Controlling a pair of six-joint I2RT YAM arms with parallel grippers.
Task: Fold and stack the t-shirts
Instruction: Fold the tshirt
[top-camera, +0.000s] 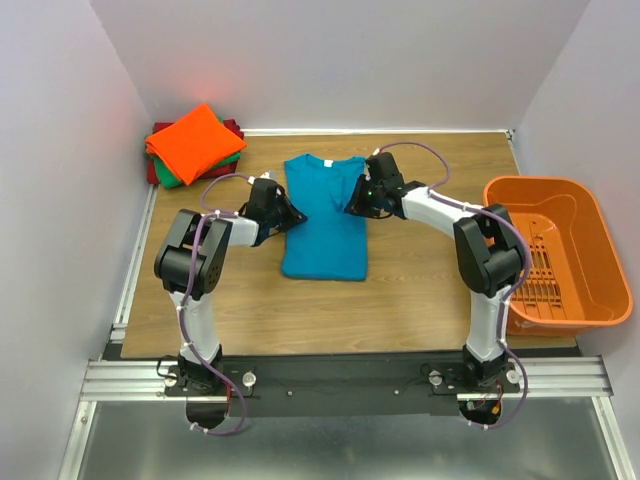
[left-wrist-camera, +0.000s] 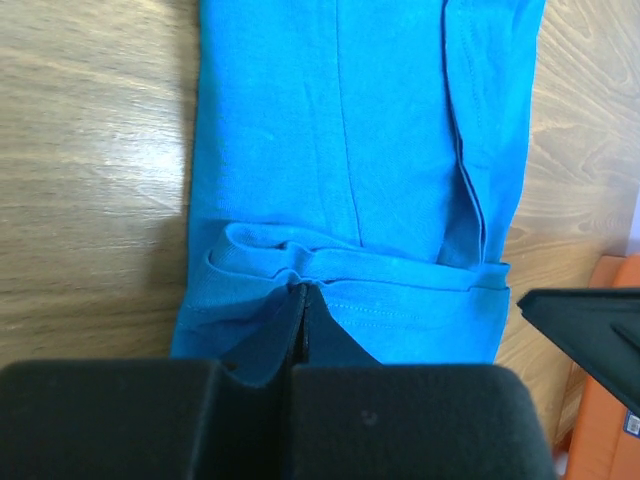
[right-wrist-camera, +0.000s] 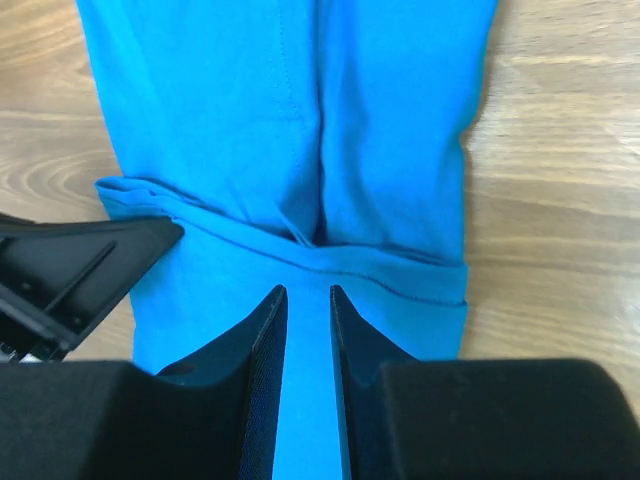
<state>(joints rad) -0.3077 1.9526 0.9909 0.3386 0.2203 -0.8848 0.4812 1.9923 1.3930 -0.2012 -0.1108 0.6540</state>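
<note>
The teal-blue t-shirt (top-camera: 322, 220) lies flat mid-table, sides folded in to a long strip, collar at the far end. My left gripper (top-camera: 290, 215) is at its left edge, shut on a bunched fold of teal cloth (left-wrist-camera: 302, 292). My right gripper (top-camera: 352, 205) is at the shirt's right edge, its jaws narrowly apart (right-wrist-camera: 308, 292) just above the cloth (right-wrist-camera: 290, 110), holding nothing I can see. A folded stack sits at the far left corner: the orange shirt (top-camera: 195, 142) on top, green (top-camera: 170, 180) and dark red (top-camera: 236, 128) beneath.
An orange slotted plastic basket (top-camera: 555, 250) stands at the table's right edge. Walls close in on the back and sides. The other arm's fingers show in each wrist view, the right one's (left-wrist-camera: 590, 330) and the left one's (right-wrist-camera: 70, 270).
</note>
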